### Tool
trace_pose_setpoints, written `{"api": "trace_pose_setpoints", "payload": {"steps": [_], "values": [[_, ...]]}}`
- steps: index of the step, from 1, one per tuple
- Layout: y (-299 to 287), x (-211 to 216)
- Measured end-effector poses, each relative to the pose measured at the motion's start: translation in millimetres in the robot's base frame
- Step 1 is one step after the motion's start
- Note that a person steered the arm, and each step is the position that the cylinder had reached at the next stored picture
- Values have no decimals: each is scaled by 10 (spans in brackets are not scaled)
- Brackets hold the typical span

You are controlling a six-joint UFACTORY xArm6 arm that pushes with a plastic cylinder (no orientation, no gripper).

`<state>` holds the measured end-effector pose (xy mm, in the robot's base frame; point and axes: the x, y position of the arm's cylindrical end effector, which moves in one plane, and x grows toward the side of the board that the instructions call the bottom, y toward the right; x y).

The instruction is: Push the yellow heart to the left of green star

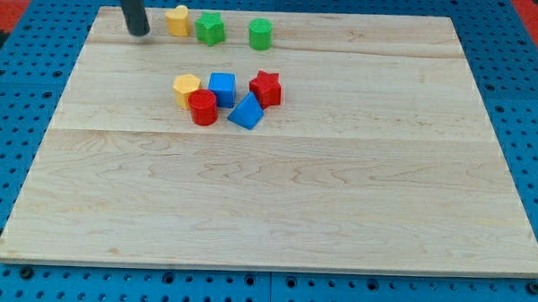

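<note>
So my tip (138, 33) is parked up near the view's top left corner of the wooden board (276, 205), touching down on the wood with nothing against it – it's just a plain dark rod, no jaws or anything to open or close, and right now it's not pressing on any block

The yellow heart (176, 20) sits just to the view's right of the tip, with a small gap between them. Right beside the heart, on its right and pretty much touching it, is the green star (210, 28). So the heart is already on the star's left side. A bit further right along that same top row, apart from the star, there's a green cylinder (260, 33)

Lower down, around the upper middle of the board, there's a tight little cluster – a yellow block (187, 89) (looks hexagon-ish but can't say for sure) on the left, a red cylinder (202, 107) just below and right of it, a blue cube (222, 88) in the middle, a blue triangle-ish block (247, 113) under that, and a red star (266, 87) at the right end. They're all bunched up touching or nearly touching, well apart from the tip
</note>
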<state>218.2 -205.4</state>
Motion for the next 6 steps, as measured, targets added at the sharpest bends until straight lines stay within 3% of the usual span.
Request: {"api": "trace_pose_setpoints", "payload": {"steps": [1,3,4,5,6], "values": [[183,-260],[717,-76],[700,-248],[854,-178],[663,366]]}}
